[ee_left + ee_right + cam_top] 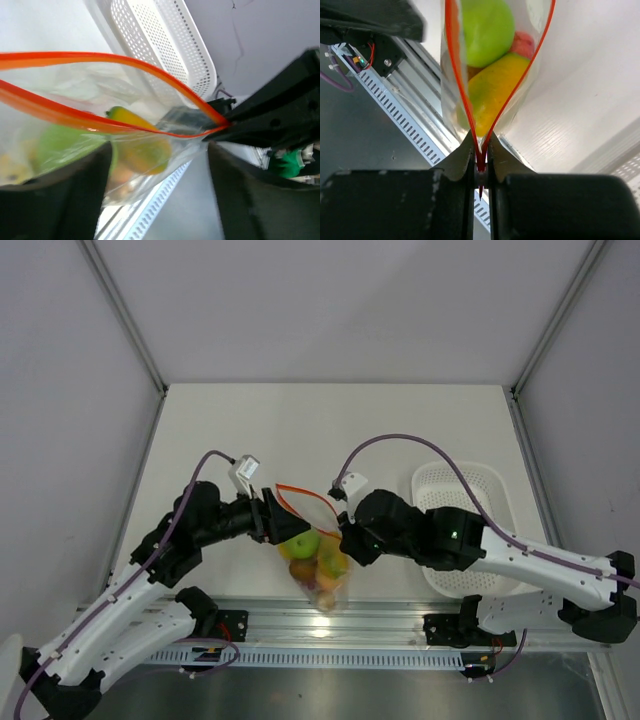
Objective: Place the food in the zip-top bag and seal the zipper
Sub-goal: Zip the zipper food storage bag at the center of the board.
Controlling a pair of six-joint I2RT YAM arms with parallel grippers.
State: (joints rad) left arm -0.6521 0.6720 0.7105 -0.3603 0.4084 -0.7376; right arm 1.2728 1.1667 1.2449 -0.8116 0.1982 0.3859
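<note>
White table [300, 420] below; zip-top bag [318, 540] hanging over its near edge, food [487, 30] inside, mouth gaping. Right gripper [481, 165] pinched tight on one end of the zipper [465, 100]; left gripper [159, 150] spread wide at the bag's other side, gripping nothing. Hold the right pinch firm as anchor. Close the left fingers over both tracks, draw taut, then press along the whole mouth.

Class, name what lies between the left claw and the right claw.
The zip-top bag, holding the food, mouth unsealed; the top view shows it.
</note>
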